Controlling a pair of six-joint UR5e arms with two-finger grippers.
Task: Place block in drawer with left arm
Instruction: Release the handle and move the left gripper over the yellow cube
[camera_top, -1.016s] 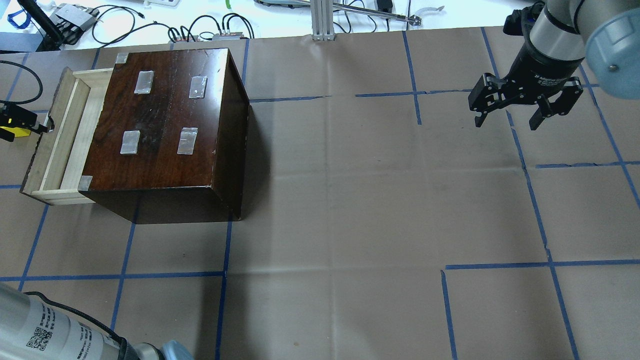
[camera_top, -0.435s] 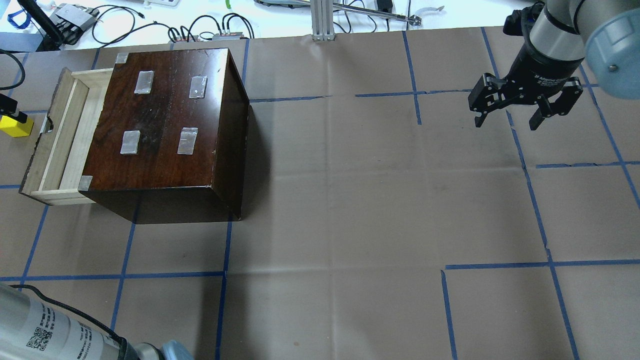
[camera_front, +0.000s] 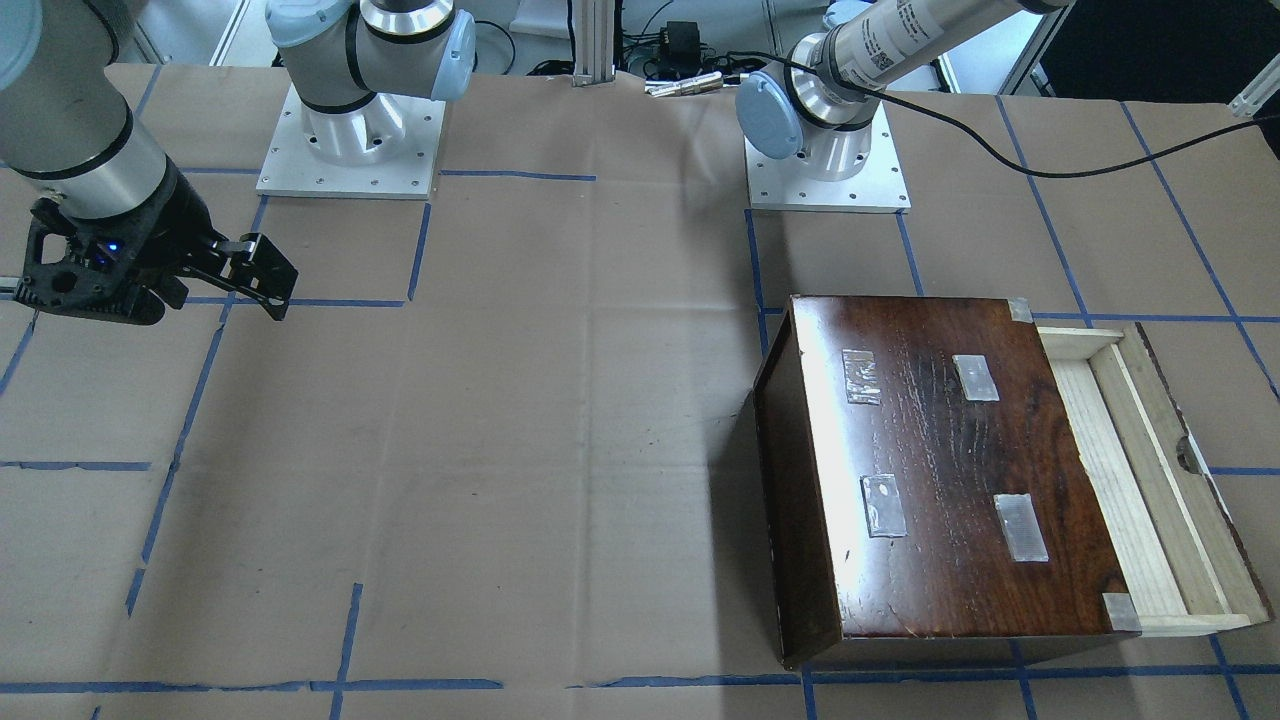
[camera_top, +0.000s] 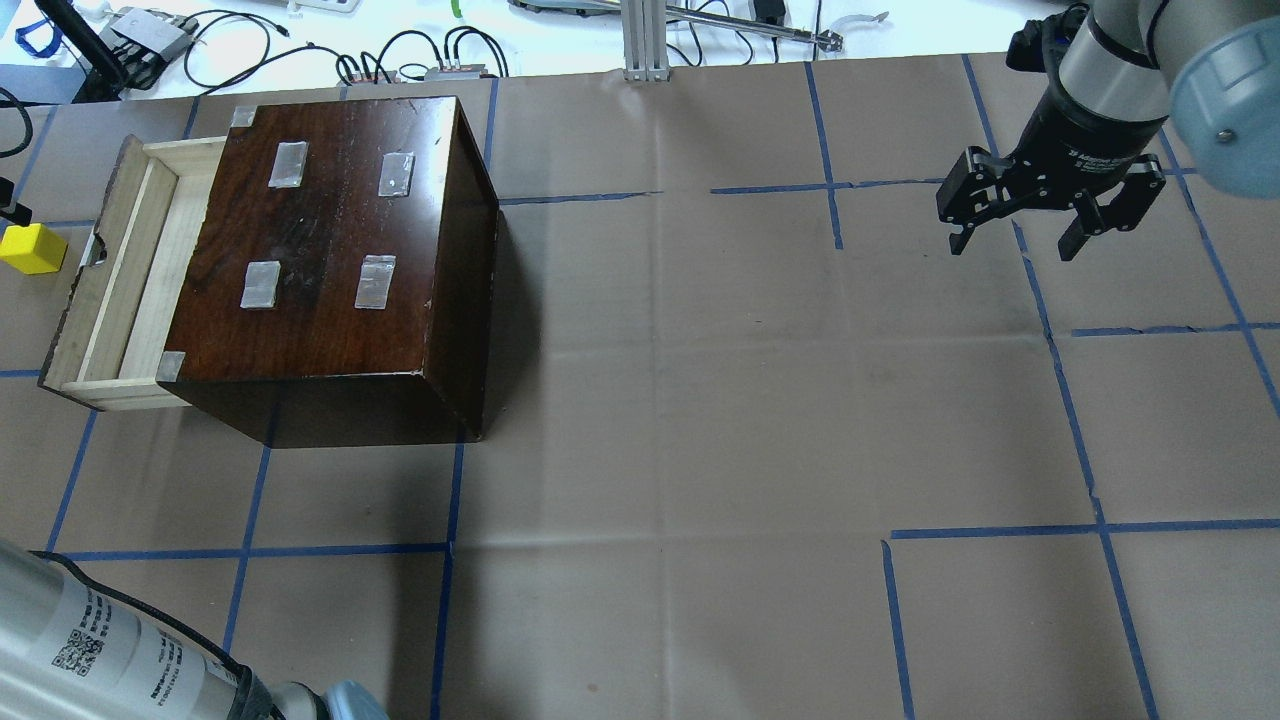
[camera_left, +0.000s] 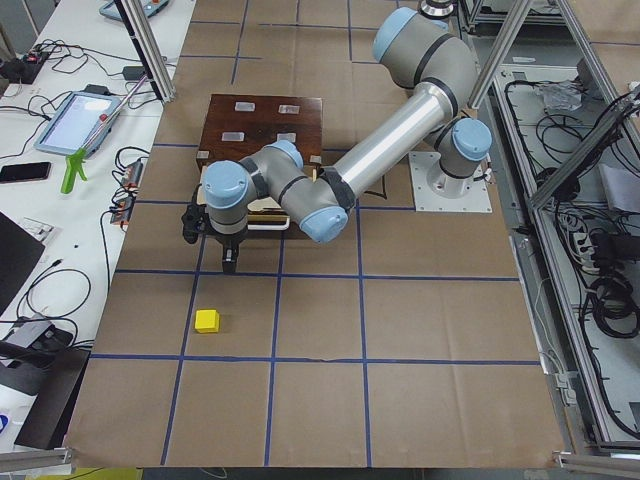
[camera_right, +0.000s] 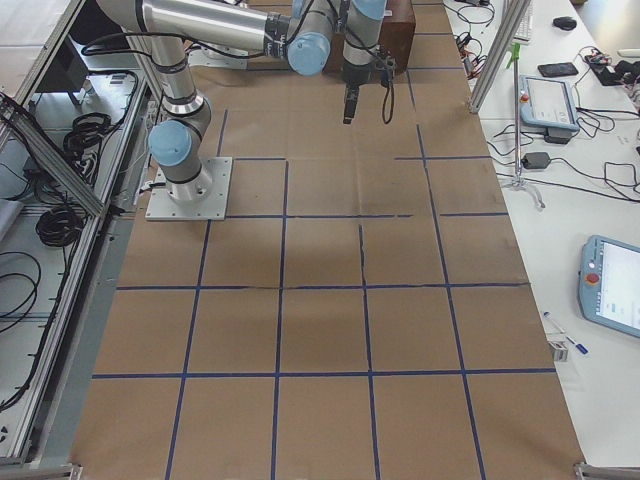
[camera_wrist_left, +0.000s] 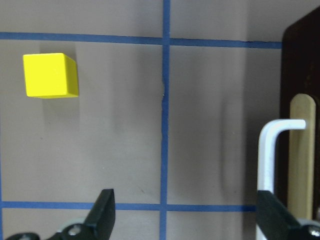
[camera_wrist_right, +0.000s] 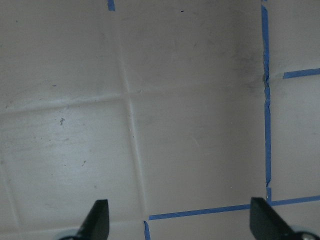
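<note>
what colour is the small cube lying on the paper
The small cube is bright yellow, clearest in the left wrist view.

I see a table (camera_top: 700, 400) covered in brown paper, gridded with blue tape lines (camera_top: 1000, 532). The dark wooden box (camera_top: 330, 250) sits on it, drawer (camera_top: 120, 290) open. The yellow block (camera_top: 30, 248) rests on the paper some way out from the drawer front, not touching. Two plates sit flat on the paper too: the right arm's base plate (camera_front: 420, 175) and the left arm's base plate (camera_front: 880, 190).

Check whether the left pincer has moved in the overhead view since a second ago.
Yes. The left pincer has pulled back toward the view's left edge, away from the drawer, leaving the block uncovered some way out from the drawer's front.
</note>
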